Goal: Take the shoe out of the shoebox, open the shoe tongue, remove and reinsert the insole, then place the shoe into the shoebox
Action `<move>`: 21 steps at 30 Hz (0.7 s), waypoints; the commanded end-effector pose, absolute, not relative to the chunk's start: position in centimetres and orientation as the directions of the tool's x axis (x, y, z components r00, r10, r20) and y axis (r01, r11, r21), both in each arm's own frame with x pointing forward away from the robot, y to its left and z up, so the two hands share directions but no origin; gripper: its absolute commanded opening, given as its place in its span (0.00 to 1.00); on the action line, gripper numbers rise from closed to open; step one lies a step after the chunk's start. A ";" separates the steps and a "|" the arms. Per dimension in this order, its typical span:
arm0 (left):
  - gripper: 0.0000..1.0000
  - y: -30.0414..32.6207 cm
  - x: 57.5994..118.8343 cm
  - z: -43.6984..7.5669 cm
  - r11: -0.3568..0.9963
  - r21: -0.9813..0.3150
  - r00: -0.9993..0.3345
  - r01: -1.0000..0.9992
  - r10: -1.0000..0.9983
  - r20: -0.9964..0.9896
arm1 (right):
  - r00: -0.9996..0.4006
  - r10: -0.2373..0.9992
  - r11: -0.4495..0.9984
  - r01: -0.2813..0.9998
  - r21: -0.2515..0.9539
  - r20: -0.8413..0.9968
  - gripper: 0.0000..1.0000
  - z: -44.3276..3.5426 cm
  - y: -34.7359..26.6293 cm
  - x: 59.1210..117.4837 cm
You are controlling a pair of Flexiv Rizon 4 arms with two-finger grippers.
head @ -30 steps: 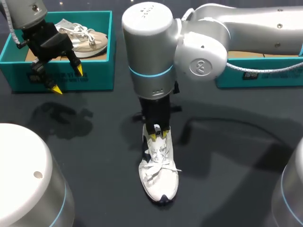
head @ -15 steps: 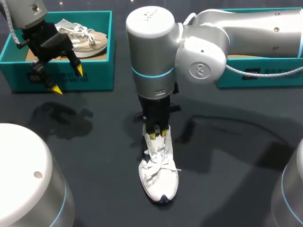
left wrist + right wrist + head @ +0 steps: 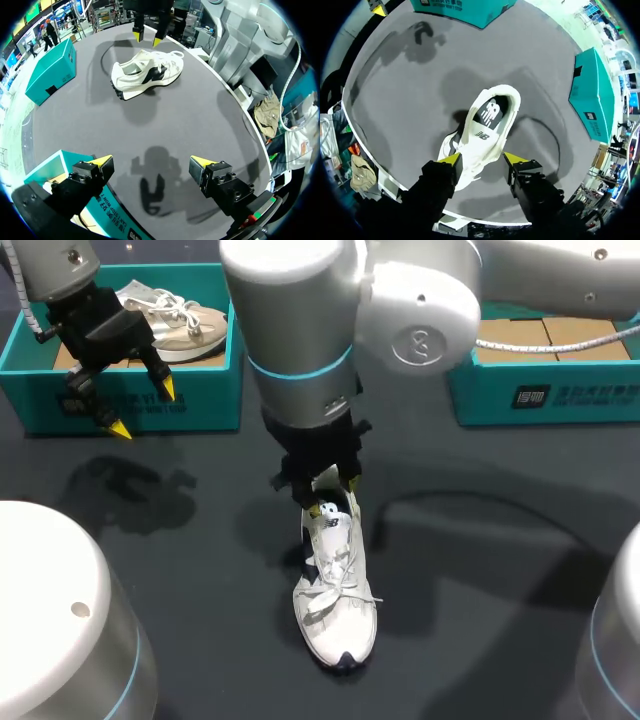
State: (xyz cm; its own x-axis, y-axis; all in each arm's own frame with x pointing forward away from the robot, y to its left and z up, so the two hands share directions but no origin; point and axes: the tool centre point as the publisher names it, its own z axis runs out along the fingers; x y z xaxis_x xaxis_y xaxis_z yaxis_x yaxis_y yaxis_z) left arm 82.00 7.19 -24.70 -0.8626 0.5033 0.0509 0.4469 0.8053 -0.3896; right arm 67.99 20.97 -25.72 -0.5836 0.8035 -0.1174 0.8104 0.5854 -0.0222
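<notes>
A white shoe (image 3: 337, 590) with black side marks lies on the dark table, toe toward the front edge. Its insole (image 3: 491, 109), black with a white logo, shows through the shoe's mouth. My right gripper (image 3: 328, 500) hangs just above the heel end, open; in the right wrist view its yellow tips stand either side of the tongue (image 3: 481, 136) without touching the shoe (image 3: 487, 125). My left gripper (image 3: 140, 408) hovers open and empty in front of the left teal shoebox (image 3: 205, 400). In the left wrist view the left gripper (image 3: 151, 161) faces the shoe (image 3: 145, 75) from afar.
A beige shoe (image 3: 170, 315) lies inside the left shoebox. A second teal shoebox (image 3: 540, 390) stands at the back right, showing a brown cardboard floor. Bare dark table surrounds the white shoe on both sides and in front.
My right gripper has opened and risen off the shoe's tongue, and the arm has lifted with it. The shoe's mouth now shows more. The left arm has kept still.
</notes>
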 end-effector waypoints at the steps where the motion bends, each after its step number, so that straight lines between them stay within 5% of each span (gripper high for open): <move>1: 1.00 7.2 81.9 -24.7 0.805 -0.388 -0.862 0.448 0.504 0.050 | -0.969 0.210 0.969 0.224 -0.105 -0.127 1.00 -25.6 22.2 69.1; 4: 1.00 7.2 81.9 -24.7 0.805 -0.388 -0.862 0.448 0.504 0.050 | -0.991 -0.079 0.997 -0.077 -0.021 -0.106 1.00 -25.5 22.1 68.8; 21: 1.00 7.2 81.9 -24.7 0.805 -0.388 -0.862 0.448 0.504 0.050 | -0.978 -0.164 0.984 -0.153 -0.089 -0.127 1.00 -25.9 21.7 71.9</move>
